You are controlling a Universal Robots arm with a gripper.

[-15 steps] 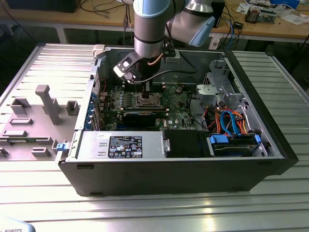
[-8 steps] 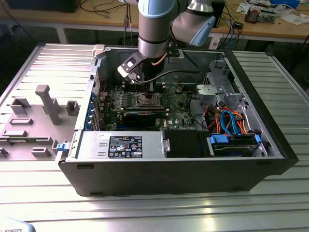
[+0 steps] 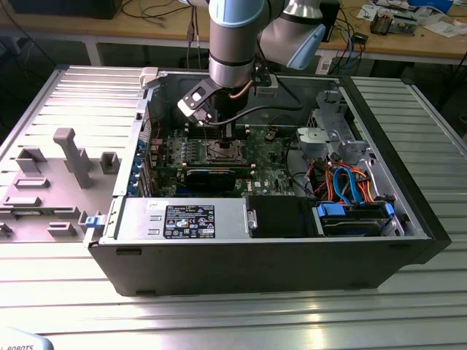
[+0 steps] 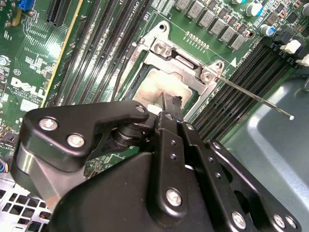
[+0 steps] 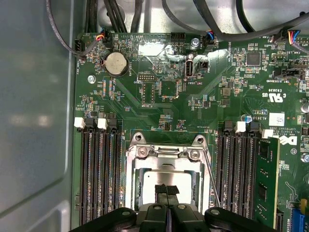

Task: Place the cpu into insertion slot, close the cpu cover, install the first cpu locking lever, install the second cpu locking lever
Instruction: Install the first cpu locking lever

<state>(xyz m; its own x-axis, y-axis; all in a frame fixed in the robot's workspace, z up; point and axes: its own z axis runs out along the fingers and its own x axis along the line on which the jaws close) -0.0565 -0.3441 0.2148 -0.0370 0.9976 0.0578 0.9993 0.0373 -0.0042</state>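
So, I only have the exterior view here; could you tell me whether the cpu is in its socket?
Observer: Yes. In the first wrist view the cpu sits in the socket, its silver top showing.
Operator: Thank you. Is the cover down over it?
Observer: It looks so. The cover appears to lie flat, framing the cpu.
Operator: And is a lever latched?
Observer: Not this one. In the second wrist view a thin lever sticks out free beside the socket.
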